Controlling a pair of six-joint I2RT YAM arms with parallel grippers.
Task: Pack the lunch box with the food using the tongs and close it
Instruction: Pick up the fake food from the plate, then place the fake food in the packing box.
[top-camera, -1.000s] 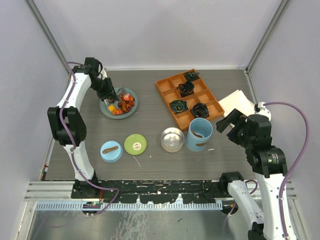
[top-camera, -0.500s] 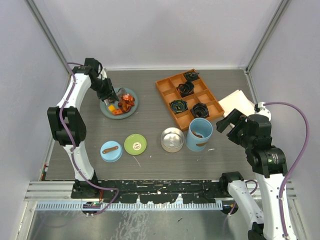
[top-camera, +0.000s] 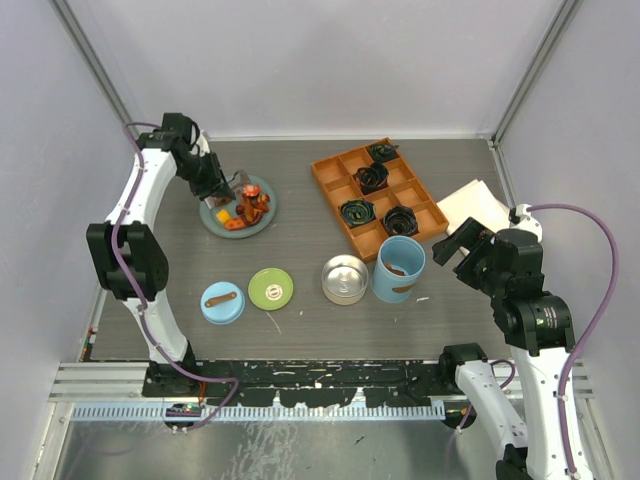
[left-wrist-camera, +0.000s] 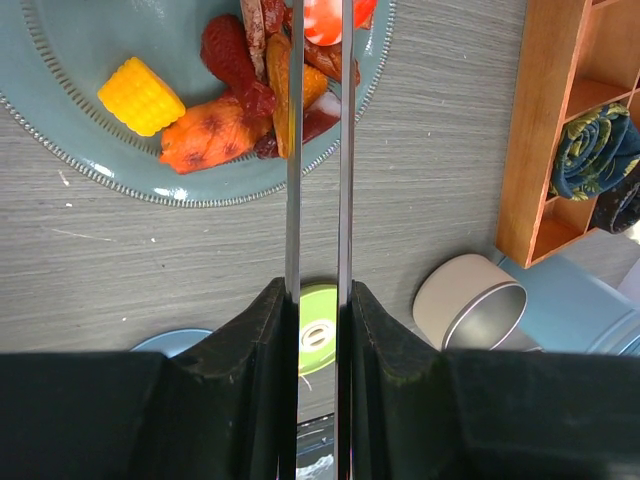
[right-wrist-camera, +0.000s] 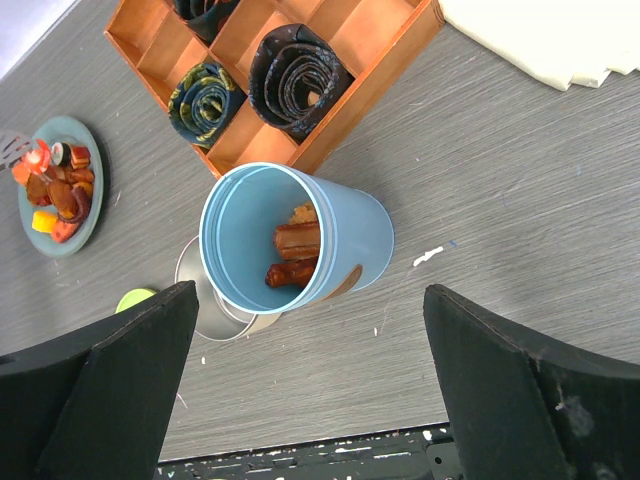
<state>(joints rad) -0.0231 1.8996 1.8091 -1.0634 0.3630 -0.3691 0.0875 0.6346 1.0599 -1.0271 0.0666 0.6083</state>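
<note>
My left gripper (top-camera: 213, 185) (left-wrist-camera: 320, 292) is shut on the tongs (left-wrist-camera: 293, 180), whose two slim arms run close together out over the teal plate (top-camera: 215, 222). Their tips sit in the food (top-camera: 246, 204) (left-wrist-camera: 215, 130), either side of a red piece (left-wrist-camera: 325, 15). The light-blue cylinder (top-camera: 399, 268) (right-wrist-camera: 290, 240) stands open with brown pieces (right-wrist-camera: 298, 255) inside. The steel tin (top-camera: 344, 279) stands open beside it. The green lid (top-camera: 270, 288) and blue lid (top-camera: 222, 302) lie on the table. My right gripper (top-camera: 460, 246) (right-wrist-camera: 310, 292) hangs open above the cylinder's right side.
An orange compartment tray (top-camera: 330, 172) of black coils lies behind the cylinder. A folded white cloth (top-camera: 470, 205) is at the right edge. Yellow corn (left-wrist-camera: 140, 96) lies on the plate. Side walls stand close to both arms.
The left arm has swung slightly left and back, and the tongs have been squeezed a little narrower over the food. The right arm has not moved.
</note>
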